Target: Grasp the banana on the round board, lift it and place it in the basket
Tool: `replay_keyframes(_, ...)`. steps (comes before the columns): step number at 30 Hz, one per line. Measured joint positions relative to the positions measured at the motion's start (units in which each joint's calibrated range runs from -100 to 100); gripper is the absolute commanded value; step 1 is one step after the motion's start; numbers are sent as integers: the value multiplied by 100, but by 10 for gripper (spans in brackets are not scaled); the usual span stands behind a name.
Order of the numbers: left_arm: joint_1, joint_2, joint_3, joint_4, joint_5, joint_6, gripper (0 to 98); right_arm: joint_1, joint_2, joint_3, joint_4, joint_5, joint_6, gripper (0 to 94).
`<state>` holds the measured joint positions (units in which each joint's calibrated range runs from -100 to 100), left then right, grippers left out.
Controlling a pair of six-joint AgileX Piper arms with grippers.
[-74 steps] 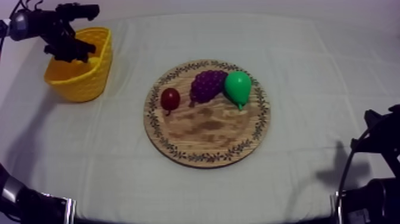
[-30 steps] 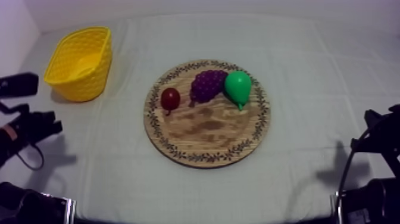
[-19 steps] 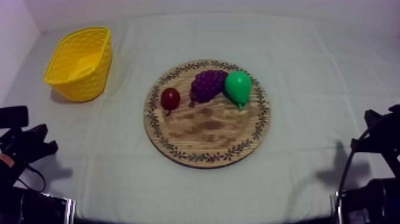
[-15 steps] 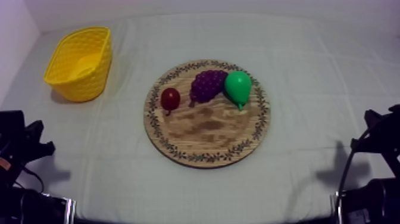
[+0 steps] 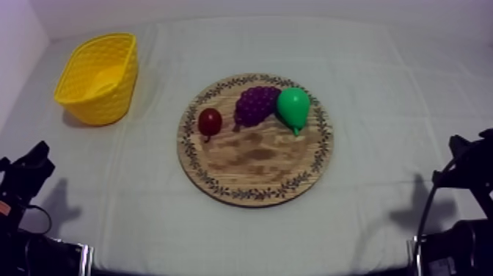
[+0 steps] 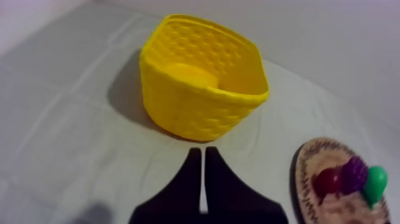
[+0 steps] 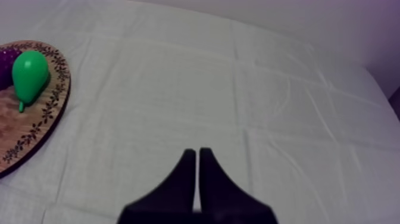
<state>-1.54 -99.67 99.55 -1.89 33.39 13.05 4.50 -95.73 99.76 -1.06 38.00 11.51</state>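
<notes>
Left tool [image 6: 199, 150]: fingers pressed together in a narrow wedge, holding nothing, well above the desk [image 5: 147, 213] just short of the basket [image 6: 196, 113]. Right tool [image 7: 196, 151]: likewise pressed together and empty, over bare cloth [image 7: 238, 89] well apart from the board [image 5: 253, 161]. The board carries a small red fruit [image 5: 210, 121], grapes [image 5: 257, 103] and a pear [image 5: 293, 106]. A smooth yellow form lies inside the basket against its far wall; I judge this to be the banana [image 6: 190, 74], so the task appears complete. Risks noted: the banana is nearly the basket's own colour, so a check from above could misread the basket as empty and prompt a needless second reach. The basket looks light and stands unsecured near the desk's far left corner; a careless swing of the left arm could tip or push it and spill the banana.
</notes>
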Motion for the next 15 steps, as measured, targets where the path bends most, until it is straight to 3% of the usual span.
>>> replay_keyframes(4,0,-5,4,-7,-18,274,2,0,0,0,0,0,0,3)
replay_keyframes(7,0,-5,7,-7,-25,304,2,0,0,0,0,0,0,3)
replay_keyframes(15,0,-5,12,-7,-28,-234,2,0,0,0,0,0,0,3)
